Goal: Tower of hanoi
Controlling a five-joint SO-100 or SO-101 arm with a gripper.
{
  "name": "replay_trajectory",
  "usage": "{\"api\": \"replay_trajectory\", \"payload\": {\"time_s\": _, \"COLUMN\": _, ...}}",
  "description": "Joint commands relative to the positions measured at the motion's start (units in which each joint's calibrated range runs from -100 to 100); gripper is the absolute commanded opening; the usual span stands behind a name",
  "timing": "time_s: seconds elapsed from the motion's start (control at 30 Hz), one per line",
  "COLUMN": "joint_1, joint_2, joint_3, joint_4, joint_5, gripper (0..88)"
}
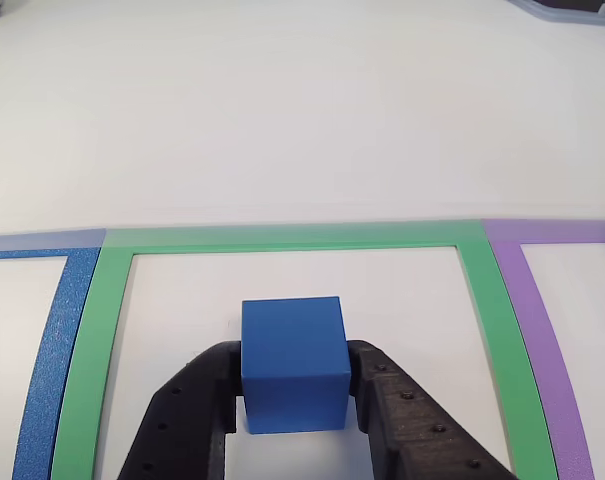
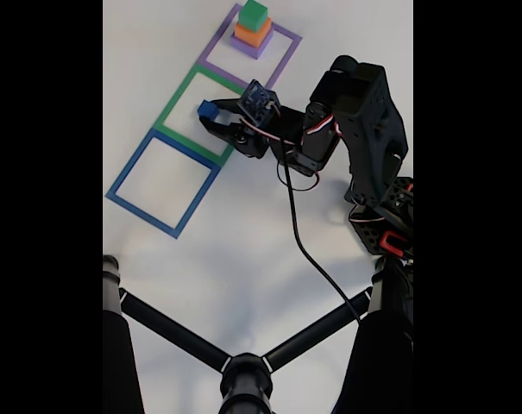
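A small blue cube (image 1: 293,362) sits between the two black fingers of my gripper (image 1: 294,385), which is shut on it over the middle green square frame (image 1: 282,236). From the fixed view the blue cube (image 2: 206,110) shows at the gripper (image 2: 210,116) tip inside the green frame (image 2: 176,101). Whether the cube rests on the table or hangs just above it I cannot tell. In the purple frame (image 2: 282,52) stands a stack: a flat purple block (image 2: 253,46), an orange block (image 2: 253,33) on it, and a green block (image 2: 254,12) on top.
A blue square frame (image 2: 161,182) lies on the white table beside the green one, with nothing inside it. The arm's base (image 2: 381,228) stands at the right. A black tripod (image 2: 243,375) and its legs cross the bottom of the fixed view.
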Motion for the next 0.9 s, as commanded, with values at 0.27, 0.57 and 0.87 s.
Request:
{"api": "replay_trajectory", "payload": {"time_s": 0.27, "joint_1": 0.2, "joint_2": 1.3, "joint_3": -1.3, "joint_4": -1.4, "joint_5": 0.0, "gripper": 16.1}}
{"api": "replay_trajectory", "payload": {"time_s": 0.57, "joint_1": 0.9, "joint_2": -9.7, "joint_3": 2.8, "joint_4": 7.0, "joint_5": 0.0, "gripper": 17.1}}
{"api": "replay_trajectory", "payload": {"time_s": 0.87, "joint_1": 2.3, "joint_2": -43.1, "joint_3": 1.3, "joint_4": 48.5, "joint_5": 0.0, "gripper": 12.5}}
